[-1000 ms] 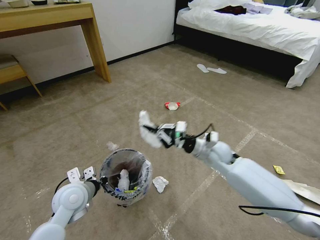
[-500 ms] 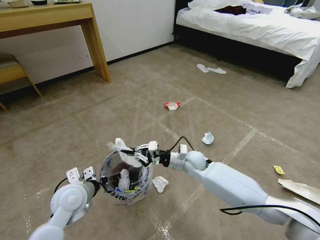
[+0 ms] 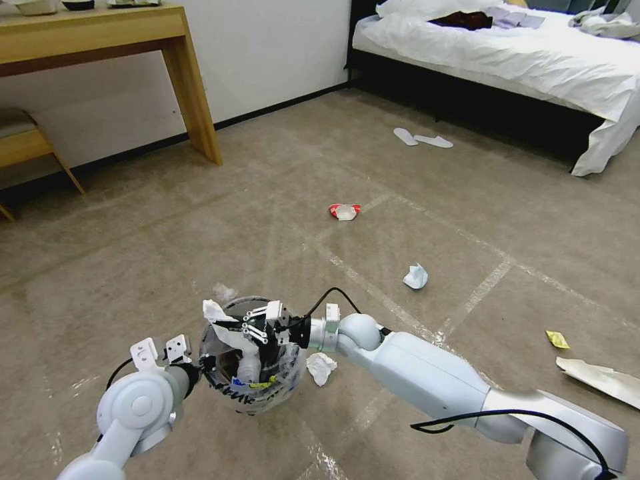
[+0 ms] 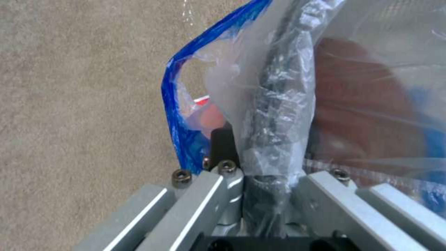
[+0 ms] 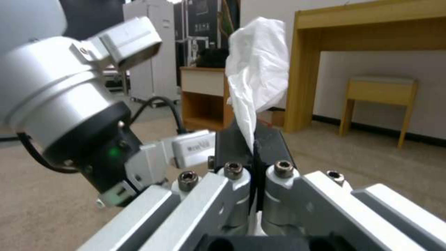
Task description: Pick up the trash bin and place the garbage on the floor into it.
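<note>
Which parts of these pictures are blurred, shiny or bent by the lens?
Head view: the taped beige carpet floor shines along its strips, and the wooden desk leg leans with lens distortion. Left wrist view: the red-based trash bin's clear plastic liner is close and soft. Right wrist view: the crumpled white tissue is sharp, the room behind about as clear.
</note>
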